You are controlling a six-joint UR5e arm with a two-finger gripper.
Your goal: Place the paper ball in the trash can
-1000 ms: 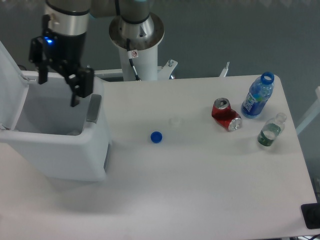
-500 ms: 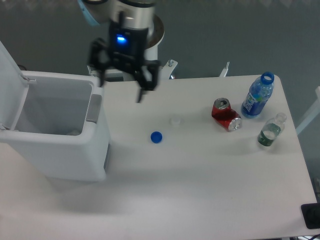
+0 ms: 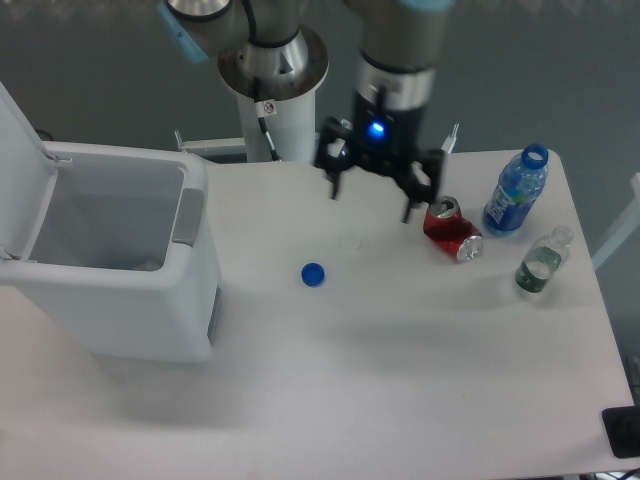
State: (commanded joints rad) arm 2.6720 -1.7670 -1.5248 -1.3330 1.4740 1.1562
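Observation:
The trash can (image 3: pixel 130 310) is a large white bin at the left of the table, with its hinged lid (image 3: pixel 15 130) standing open and a grey tab (image 3: pixel 186 216) on its right rim. Its pale grey inside shows only in part. No paper ball shows anywhere in view. My gripper (image 3: pixel 372 196) hangs over the middle back of the table, far to the right of the bin and just left of a red can. Its fingers (image 3: pixel 333 184) are spread wide apart and hold nothing.
A crushed red can (image 3: pixel 452 231) lies right of the gripper. A blue bottle (image 3: pixel 515 195) and a small clear bottle (image 3: pixel 540 263) stand at the right edge. A blue cap (image 3: pixel 313 274) and a clear cap (image 3: pixel 350 242) lie mid-table. The arm's white base (image 3: pixel 272 75) stands at the back.
The gripper has swung from over the trash can's opening rightward across the table to near the red can, staying open and empty. Nothing on the table has moved.

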